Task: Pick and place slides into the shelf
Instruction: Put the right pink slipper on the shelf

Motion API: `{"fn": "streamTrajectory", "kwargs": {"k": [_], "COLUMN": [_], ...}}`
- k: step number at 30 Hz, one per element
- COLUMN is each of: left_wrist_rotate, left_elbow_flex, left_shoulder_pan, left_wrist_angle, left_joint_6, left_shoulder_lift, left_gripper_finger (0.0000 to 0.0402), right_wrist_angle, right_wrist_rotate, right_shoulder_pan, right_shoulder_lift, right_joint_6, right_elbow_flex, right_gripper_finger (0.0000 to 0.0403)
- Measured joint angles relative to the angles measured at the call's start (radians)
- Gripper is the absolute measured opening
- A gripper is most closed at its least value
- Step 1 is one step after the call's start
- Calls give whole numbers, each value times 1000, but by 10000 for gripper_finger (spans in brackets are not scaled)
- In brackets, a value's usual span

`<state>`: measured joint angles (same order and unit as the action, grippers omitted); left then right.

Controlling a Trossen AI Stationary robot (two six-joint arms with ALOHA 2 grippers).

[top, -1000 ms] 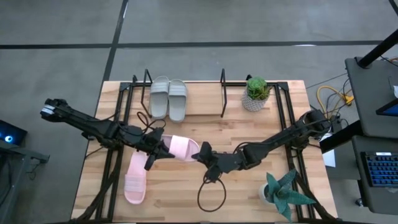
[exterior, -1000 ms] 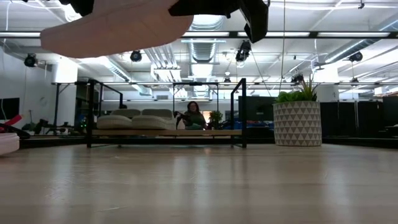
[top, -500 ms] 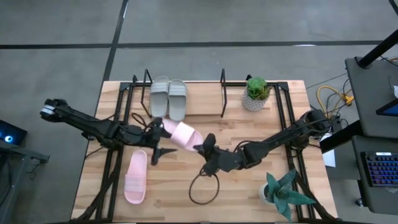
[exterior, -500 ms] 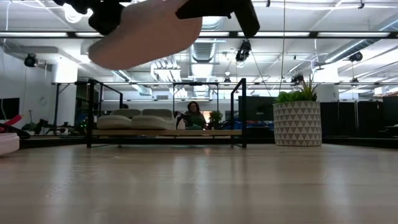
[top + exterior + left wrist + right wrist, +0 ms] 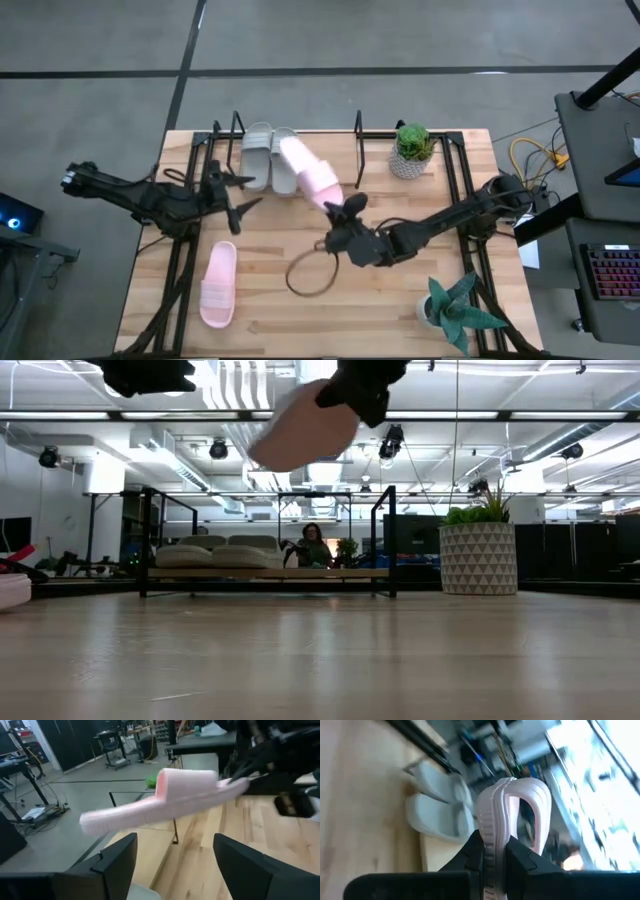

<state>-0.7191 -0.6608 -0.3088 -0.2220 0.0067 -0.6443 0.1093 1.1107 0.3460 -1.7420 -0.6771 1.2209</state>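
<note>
My right gripper (image 5: 338,207) is clamped on the toe edge of a pale pink slide (image 5: 308,174), holding it in the air tilted toward eleven o'clock, its heel over the shelf (image 5: 359,150) just beside the two grey slides (image 5: 270,156) that sit side by side in the rack's left half. My left gripper (image 5: 232,190) hangs with its fingers (image 5: 116,862) spread apart and holding nothing, at about nine o'clock from the lifted sandal. The other pink slide (image 5: 218,284) lies flat on the wooden table (image 5: 420,220) toward seven o'clock.
</note>
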Motion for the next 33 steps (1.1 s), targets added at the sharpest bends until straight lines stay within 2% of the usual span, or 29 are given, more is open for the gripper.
{"fn": "streamTrajectory", "kwargs": {"k": [4,9,12,15,18,25,33], "left_wrist_rotate": [-1,-1,-1,-1,-1,-6,-29], "left_elbow_flex": [12,14,14,15,15,15,15], "left_shoulder_pan": [0,0,0,0,0,0,0], "left_wrist_angle": [-7,-6,-6,-6,-6,-6,-6], "left_joint_6": [-1,0,0,0,0,0,0], "left_shoulder_lift": [46,50,34,9,-15,-44,-36], "left_gripper_finger": [246,246,246,246,246,246,246], "right_wrist_angle": [-2,-71,-218,-383,-471,-491,-503], "right_wrist_rotate": [90,105,74,1,-51,-65,-67], "right_shoulder_pan": [-45,-106,-148,-193,-232,-285,-321], "right_shoulder_lift": [0,0,0,0,0,-38,-143], "right_joint_6": [85,198,336,499,596,618,601], "right_elbow_flex": [18,79,128,165,172,159,159], "right_gripper_finger": [29,28,28,28,28,28,28]}}
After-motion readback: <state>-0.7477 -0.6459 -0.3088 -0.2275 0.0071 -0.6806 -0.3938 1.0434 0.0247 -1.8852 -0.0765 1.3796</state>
